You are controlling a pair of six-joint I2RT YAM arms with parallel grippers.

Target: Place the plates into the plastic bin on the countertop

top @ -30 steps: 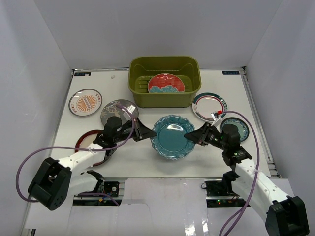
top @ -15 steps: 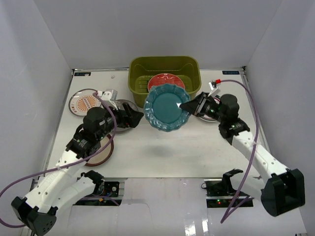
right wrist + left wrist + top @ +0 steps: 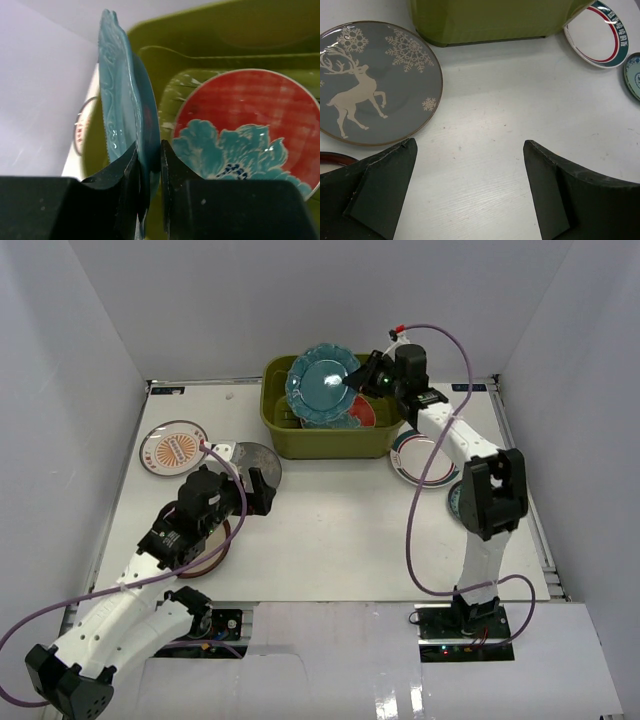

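With a red flowered plate point(image 3: 250, 120) already lying in the olive-green plastic bin point(image 3: 330, 442) at upper centre, the right gripper point(image 3: 352, 383) is pinching a teal scalloped plate point(image 3: 318, 380) above it, the left gripper point(image 3: 470, 167) is hovering spread and empty, and several plates point(image 3: 173, 448) are waiting on the white countertop point(image 3: 330, 530).

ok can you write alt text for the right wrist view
The right gripper pinches the rim of a teal scalloped plate, held on edge. Behind it, a red plate with teal flowers lies in the olive-green plastic bin.
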